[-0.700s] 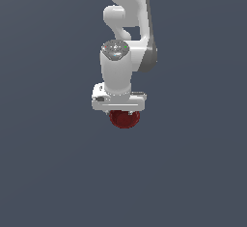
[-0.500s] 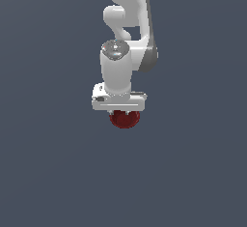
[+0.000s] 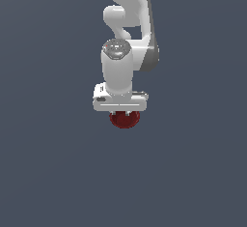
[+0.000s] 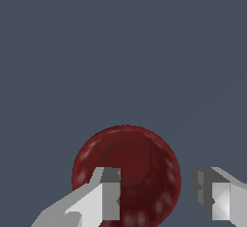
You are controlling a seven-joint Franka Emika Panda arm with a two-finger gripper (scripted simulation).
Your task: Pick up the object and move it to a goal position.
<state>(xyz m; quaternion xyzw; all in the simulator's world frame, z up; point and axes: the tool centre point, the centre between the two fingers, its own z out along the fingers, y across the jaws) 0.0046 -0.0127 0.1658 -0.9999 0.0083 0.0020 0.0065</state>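
The object, a dark red round bowl [image 3: 124, 120], lies on the flat grey surface and shows only partly in the exterior view, under the white hand. My gripper [image 3: 121, 111] hangs straight above it, pointing down. In the wrist view the bowl [image 4: 140, 158] shows faint rings inside. My gripper [image 4: 157, 197] is open there. One finger [image 4: 107, 194] stands over the bowl's inside and the other finger [image 4: 214, 199] stands outside its rim. The right-hand part of the rim lies in the gap between them, with neither pad pressing on it.
Plain dark grey ground [image 3: 48, 173] runs all around the bowl. The white arm [image 3: 128, 23] rises behind the hand in the exterior view. No other object is in view.
The hand has shifted slightly to the right in the exterior view, covering a little more of the bowl. The bowl has not moved.
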